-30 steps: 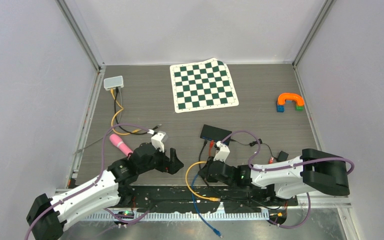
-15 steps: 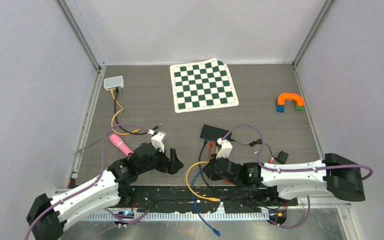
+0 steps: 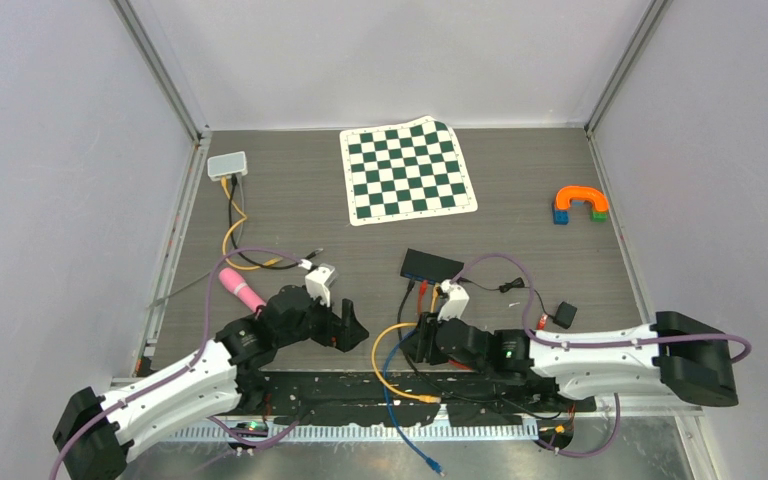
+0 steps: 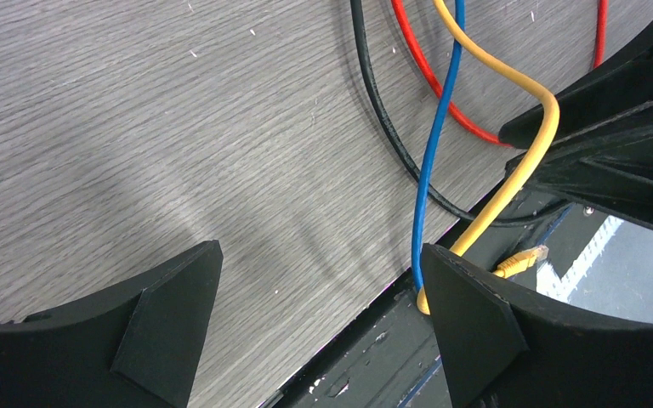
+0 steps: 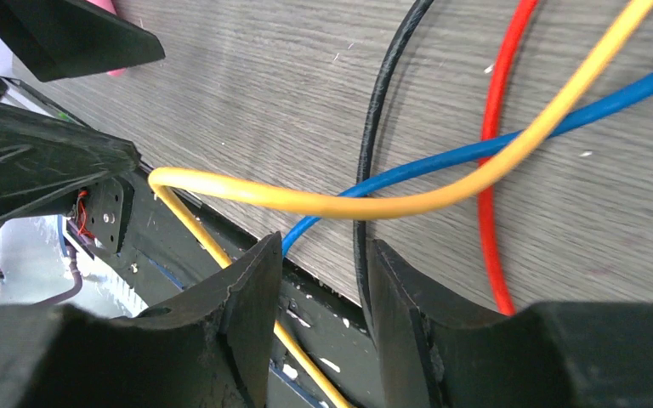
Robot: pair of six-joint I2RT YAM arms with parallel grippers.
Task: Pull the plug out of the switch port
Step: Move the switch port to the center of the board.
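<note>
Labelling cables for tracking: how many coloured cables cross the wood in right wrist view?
4: yellow cable loops across the middle, blue cable crosses under it, black cable centre, red cable right. Others may be hidden.

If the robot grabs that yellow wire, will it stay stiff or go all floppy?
Probably floppy: the yellow wire lies in loose curves across the table. Being thin, it likely feels light. Its loose plug would probably dangle and drag behind.
</note>
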